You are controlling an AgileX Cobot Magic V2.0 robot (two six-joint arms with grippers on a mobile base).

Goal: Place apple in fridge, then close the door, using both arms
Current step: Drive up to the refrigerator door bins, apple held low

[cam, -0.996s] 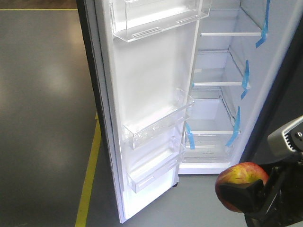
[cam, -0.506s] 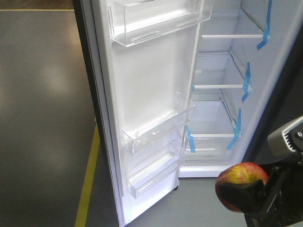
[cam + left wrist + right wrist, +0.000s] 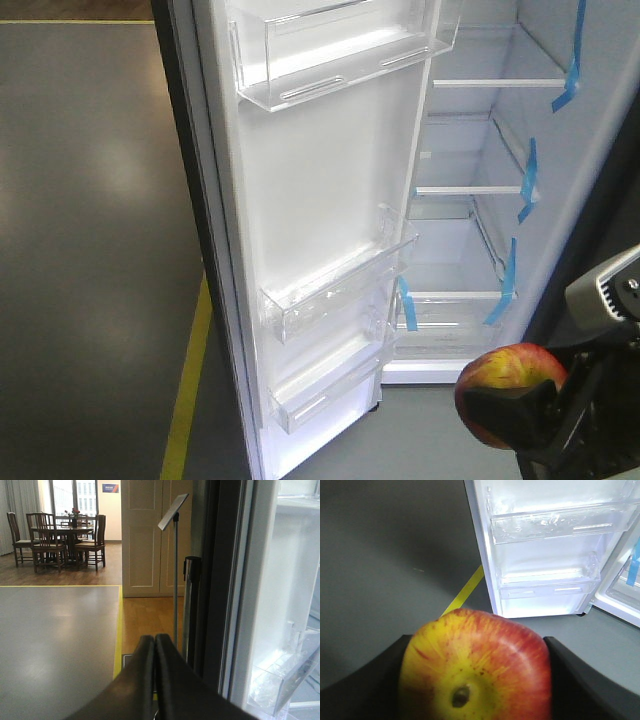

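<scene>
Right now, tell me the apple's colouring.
Red streaked over yellow; the apple shows best in the right wrist view.

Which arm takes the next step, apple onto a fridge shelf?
Right. The right pincer holds the apple, facing the open fridge. The left pincer is shut, empty, out by the door edge.

A staged test space is indicated: the fridge is set on a yellow-taped grey floor, with a sign stand and dining chairs seen far off.
</scene>
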